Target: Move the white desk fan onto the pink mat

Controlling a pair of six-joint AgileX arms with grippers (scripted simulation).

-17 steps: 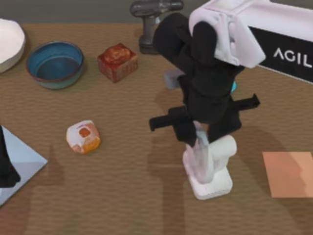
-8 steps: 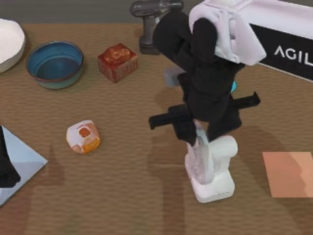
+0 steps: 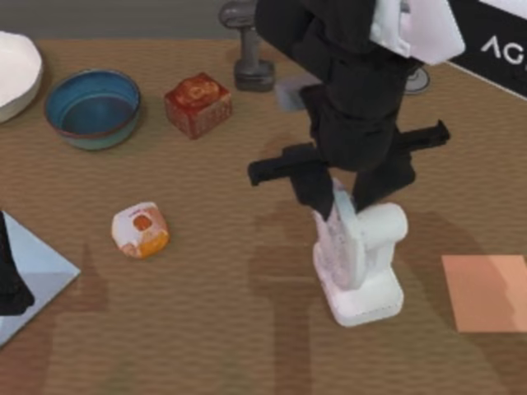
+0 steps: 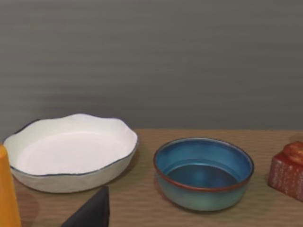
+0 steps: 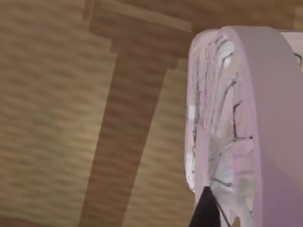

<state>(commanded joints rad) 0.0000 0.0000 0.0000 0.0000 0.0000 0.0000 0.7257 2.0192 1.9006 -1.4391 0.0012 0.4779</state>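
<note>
Holding the small white plastic desk fan (image 3: 360, 263) by its round head, my right claw (image 3: 342, 206) is clamped on it mid-worktop. Swinging toward the flat pink square mat (image 3: 484, 293) could make it slip.

Between the white desk fan (image 3: 360, 263) and the pink mat (image 3: 484, 292) at the right edge of the frame lies an unbroken strip of bare bench (image 3: 247, 346), with nothing standing on it. The right gripper (image 3: 346, 202) sits on top of the fan's head, its black arm filling the upper middle of the frame (a grey drill (image 3: 247, 49) crowds just behind it). The left half holds the obstacles: orange-and-white packet (image 3: 140, 230), red box (image 3: 198, 104), blue bowl (image 3: 92, 107), white dish (image 3: 16, 70). The lower middle is open.
</note>
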